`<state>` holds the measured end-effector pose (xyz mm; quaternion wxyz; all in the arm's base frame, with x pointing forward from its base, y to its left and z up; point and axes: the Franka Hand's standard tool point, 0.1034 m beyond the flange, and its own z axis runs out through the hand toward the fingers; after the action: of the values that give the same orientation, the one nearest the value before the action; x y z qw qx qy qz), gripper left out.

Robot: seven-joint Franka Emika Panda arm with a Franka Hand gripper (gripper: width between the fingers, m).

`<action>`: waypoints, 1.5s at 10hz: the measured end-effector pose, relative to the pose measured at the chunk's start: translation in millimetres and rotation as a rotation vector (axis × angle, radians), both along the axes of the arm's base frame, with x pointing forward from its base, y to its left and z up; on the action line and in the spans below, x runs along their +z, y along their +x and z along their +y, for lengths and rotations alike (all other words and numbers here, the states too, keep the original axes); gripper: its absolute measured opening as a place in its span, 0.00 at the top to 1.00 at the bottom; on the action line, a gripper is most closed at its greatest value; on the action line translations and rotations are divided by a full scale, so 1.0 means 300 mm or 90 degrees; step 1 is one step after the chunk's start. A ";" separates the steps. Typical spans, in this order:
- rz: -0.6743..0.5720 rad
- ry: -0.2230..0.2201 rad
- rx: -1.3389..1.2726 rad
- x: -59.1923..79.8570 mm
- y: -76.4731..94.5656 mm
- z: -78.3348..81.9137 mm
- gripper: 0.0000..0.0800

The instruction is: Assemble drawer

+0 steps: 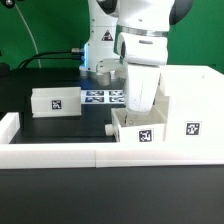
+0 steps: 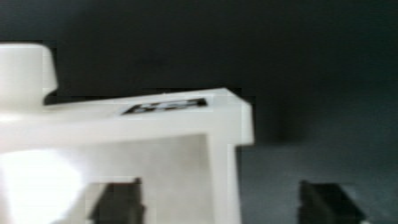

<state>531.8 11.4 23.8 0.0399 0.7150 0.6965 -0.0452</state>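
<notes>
The drawer's tall white case (image 1: 192, 100) stands at the exterior view's right, with a tag on its front. One small white tray (image 1: 140, 128) with a tag sits against the case's left side. A second tray (image 1: 55, 100) stands apart at the exterior view's left. My gripper (image 1: 138, 106) hangs over the tray beside the case, fingers down at its rim. In the wrist view the gripper (image 2: 221, 202) is open. One fingertip (image 2: 116, 202) is over the tray's inside, the other over the black table. The tray's side wall (image 2: 228, 150) lies between them, its knob (image 2: 25, 68) beyond.
The marker board (image 1: 105, 97) lies flat on the black table behind the trays, at the arm's base. A low white wall (image 1: 90, 152) edges the table along the front and the exterior view's left.
</notes>
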 end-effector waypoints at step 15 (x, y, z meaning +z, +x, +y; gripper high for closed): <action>0.039 0.106 0.056 0.017 0.010 -0.298 0.19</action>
<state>534.8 -78.0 29.0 -0.0388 0.6831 0.7293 -0.0072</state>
